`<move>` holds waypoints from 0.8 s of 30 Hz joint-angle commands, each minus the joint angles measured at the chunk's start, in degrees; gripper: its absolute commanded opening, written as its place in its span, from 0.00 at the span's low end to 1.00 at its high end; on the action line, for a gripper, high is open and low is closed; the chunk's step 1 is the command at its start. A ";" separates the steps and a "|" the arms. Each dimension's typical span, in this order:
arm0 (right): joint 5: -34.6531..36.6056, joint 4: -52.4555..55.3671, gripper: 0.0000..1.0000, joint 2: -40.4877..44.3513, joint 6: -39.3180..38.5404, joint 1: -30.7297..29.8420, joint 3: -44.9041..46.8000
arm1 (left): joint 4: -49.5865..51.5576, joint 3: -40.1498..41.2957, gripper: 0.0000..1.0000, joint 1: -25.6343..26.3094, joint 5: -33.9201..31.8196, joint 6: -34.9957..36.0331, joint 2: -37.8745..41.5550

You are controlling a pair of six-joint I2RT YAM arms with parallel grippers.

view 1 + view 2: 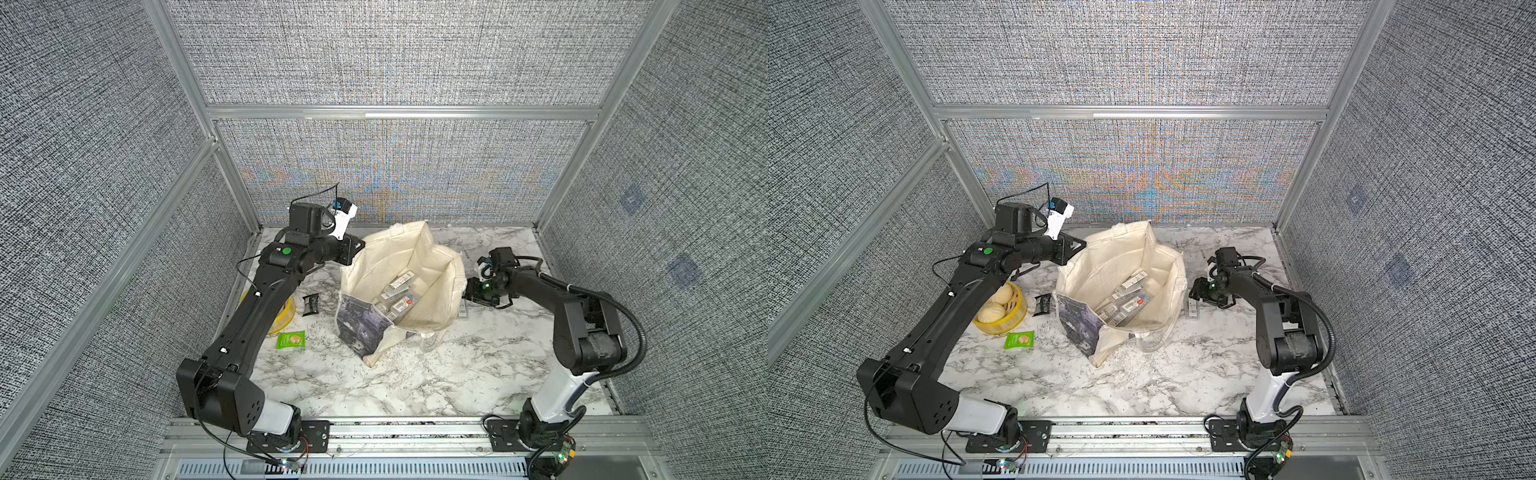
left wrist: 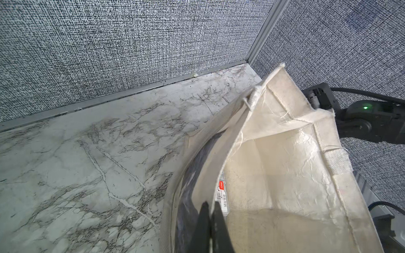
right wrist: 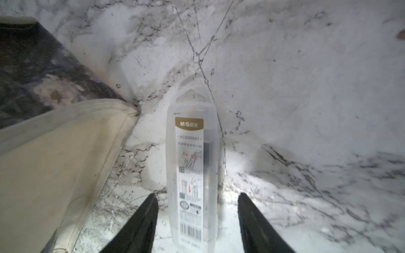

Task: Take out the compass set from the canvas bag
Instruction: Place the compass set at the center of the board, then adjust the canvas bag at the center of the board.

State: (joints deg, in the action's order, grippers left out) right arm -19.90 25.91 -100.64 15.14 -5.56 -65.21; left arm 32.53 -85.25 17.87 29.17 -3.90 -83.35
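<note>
The canvas bag (image 1: 432, 266) (image 1: 1113, 257) stands open mid-table, cream inside with a dark printed panel at its front. Several clear compass set boxes (image 1: 397, 297) (image 1: 1127, 297) lie in its bottom. My left gripper (image 1: 357, 247) (image 1: 1077, 245) (image 2: 210, 203) is shut on the bag's far-left rim (image 2: 274, 164). One compass set (image 1: 462, 309) (image 1: 1192, 309) (image 3: 192, 164) lies flat on the marble just right of the bag (image 3: 54, 153). My right gripper (image 1: 467, 293) (image 1: 1196, 293) (image 3: 197, 195) hangs over it, open, its fingers on either side of the box without touching it.
Left of the bag are a yellow steamer basket with buns (image 1: 1000, 307) (image 1: 286, 316), a black packet (image 1: 311, 304) (image 1: 1043, 303) and a green packet (image 1: 291, 340) (image 1: 1019, 340). Fabric walls close the table on three sides.
</note>
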 commanded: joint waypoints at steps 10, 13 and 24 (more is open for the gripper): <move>1.18 3.05 0.57 33.35 -5.55 -6.48 -5.18 | -2.06 -3.71 0.00 0.11 9.76 -0.58 -1.18; 2.67 -3.71 0.56 38.23 -12.23 -16.82 -1.69 | -0.38 -4.54 0.00 0.60 9.10 0.08 -1.14; 9.96 -8.55 0.50 30.33 -51.66 -39.38 3.39 | 8.52 -11.20 0.00 5.60 5.01 6.37 -3.15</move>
State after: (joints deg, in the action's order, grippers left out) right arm -14.90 19.66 -68.58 -23.14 -42.65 -62.81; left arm 41.25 -95.22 23.14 33.21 0.51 -86.48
